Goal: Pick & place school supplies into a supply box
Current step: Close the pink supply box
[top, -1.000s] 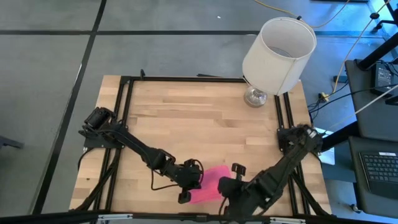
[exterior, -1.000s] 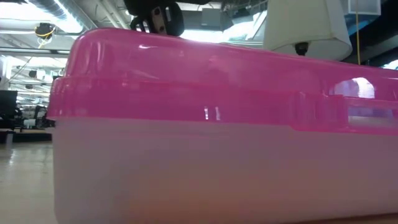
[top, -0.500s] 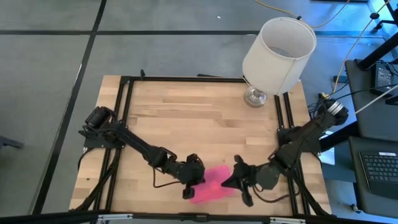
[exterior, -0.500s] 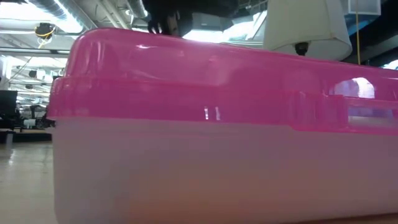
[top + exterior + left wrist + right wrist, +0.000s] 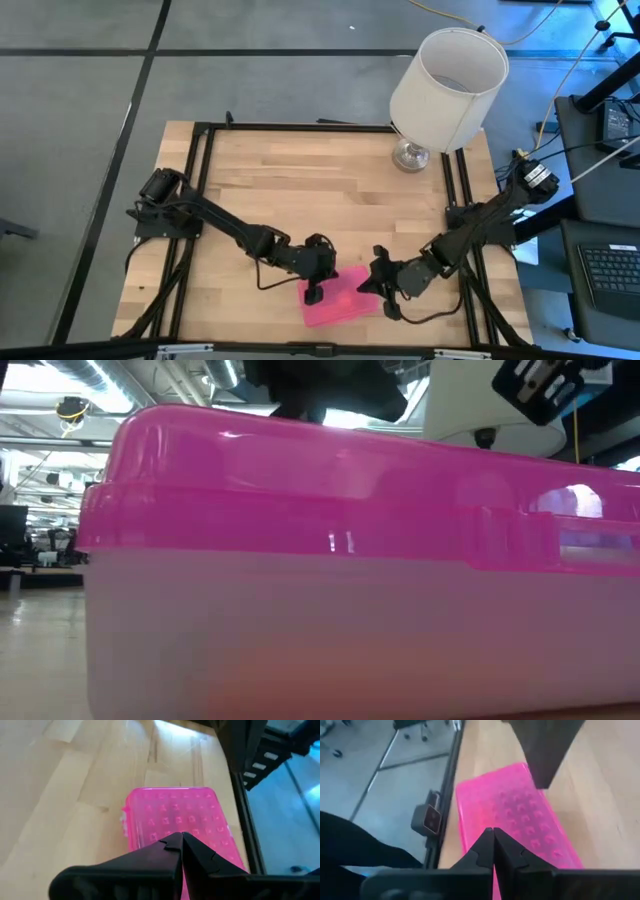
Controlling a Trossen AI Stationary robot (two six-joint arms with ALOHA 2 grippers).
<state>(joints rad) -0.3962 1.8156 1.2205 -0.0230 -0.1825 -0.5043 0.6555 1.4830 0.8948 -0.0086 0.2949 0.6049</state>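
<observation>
The pink supply box (image 5: 342, 297) lies closed at the table's front edge. Left gripper (image 5: 312, 293) and right gripper (image 5: 386, 290) sit at its two short ends, both pinched closed, holding nothing.

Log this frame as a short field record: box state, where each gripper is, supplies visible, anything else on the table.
box: supply box, pink lid shut, at the table's near edge
left gripper: left gripper, fingers shut, empty, above the box's left end
right gripper: right gripper, fingers shut, empty, over the box's right end
supplies visible: none loose on the table; the box's inside cannot be seen
other: lamp with white shade at the far right corner
</observation>
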